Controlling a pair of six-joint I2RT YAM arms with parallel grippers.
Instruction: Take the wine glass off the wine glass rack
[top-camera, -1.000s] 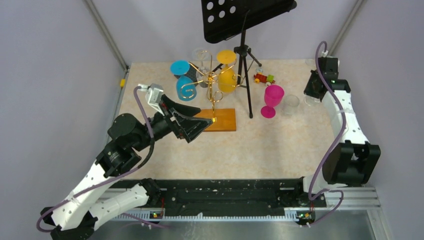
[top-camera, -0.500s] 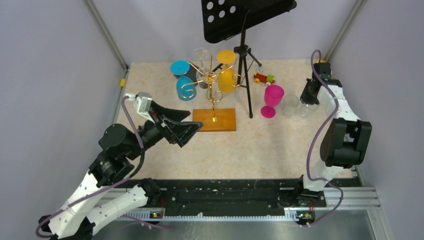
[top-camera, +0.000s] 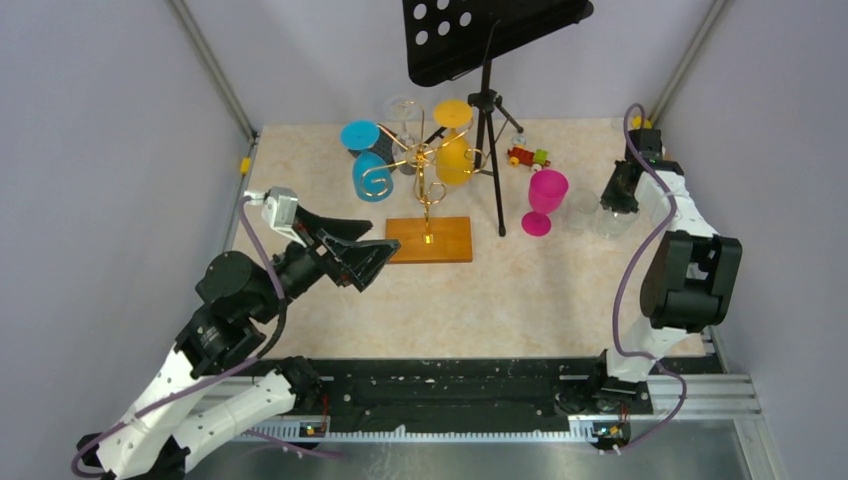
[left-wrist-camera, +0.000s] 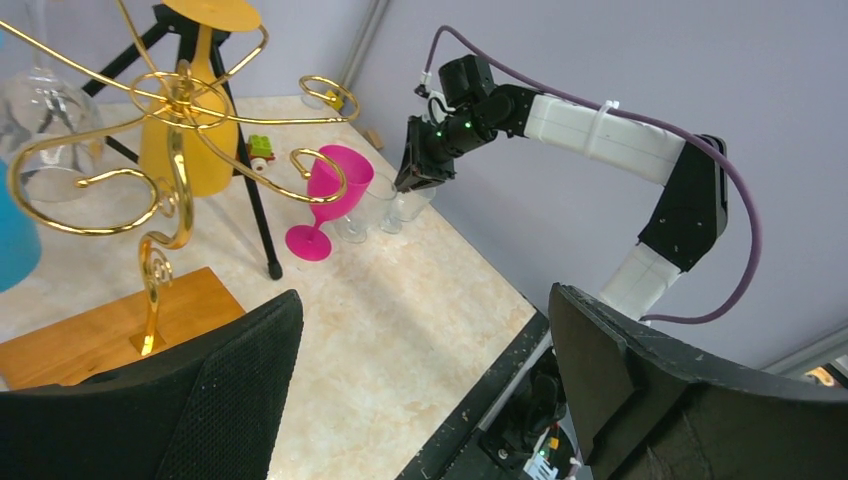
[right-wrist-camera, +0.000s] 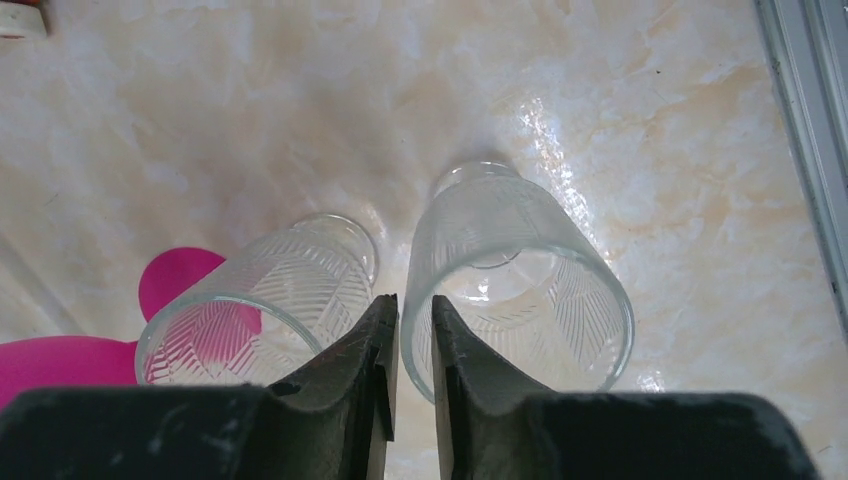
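The gold wire wine glass rack (top-camera: 425, 178) stands on its wooden base (top-camera: 445, 243) at mid-table. A blue wine glass (top-camera: 366, 162), a clear one (top-camera: 402, 112) and a yellow one (top-camera: 453, 140) hang upside down on it. My left gripper (top-camera: 366, 262) is open and empty, a little near-left of the base; in the left wrist view (left-wrist-camera: 422, 300) the rack (left-wrist-camera: 170, 130) is ahead on the left. My right gripper (right-wrist-camera: 415, 305) is far right, just opening at the rim of a clear tumbler (right-wrist-camera: 520, 290), one finger inside and one outside.
A pink wine glass (top-camera: 545, 200) stands on the table right of the rack, with a second clear tumbler (top-camera: 582, 208) beside it. A black music stand (top-camera: 490, 60) stands behind the rack. A small toy (top-camera: 527, 156) lies at the back.
My left gripper has drawn back from the rack's base a little to the left. My right arm has folded and its gripper has set the tumbler down on the table.
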